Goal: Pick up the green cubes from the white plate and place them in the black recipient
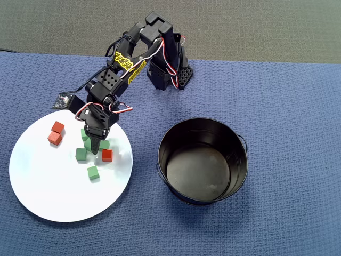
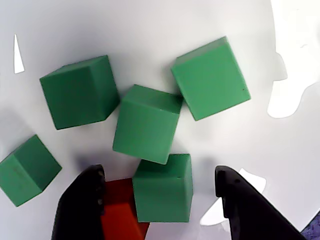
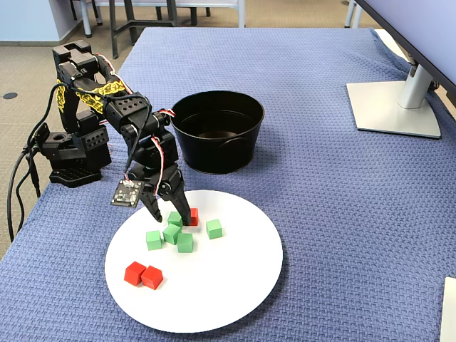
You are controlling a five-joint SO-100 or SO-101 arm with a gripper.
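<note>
Five green cubes lie clustered on the white plate [image 1: 53, 186], which also shows in the fixed view [image 3: 214, 292]. In the wrist view they are at upper left [image 2: 80, 91], upper right [image 2: 210, 77], middle [image 2: 147, 123], far left [image 2: 27, 170] and bottom centre [image 2: 162, 187]. My gripper [image 2: 160, 174] is open and low over the plate. Its black fingers [image 2: 82, 205] straddle the bottom-centre green cube and a red cube [image 2: 120, 210] touching it. The gripper [image 1: 96, 148] points down among the cubes in the overhead view. The black bucket [image 1: 170, 144] stands empty to the plate's right.
Two more red cubes [image 1: 55, 133] sit together near the plate's far-left edge. The arm's base [image 1: 170, 74] is behind the bucket. In the fixed view a monitor stand [image 3: 395, 107] is at the far right on the blue cloth [image 3: 320, 214].
</note>
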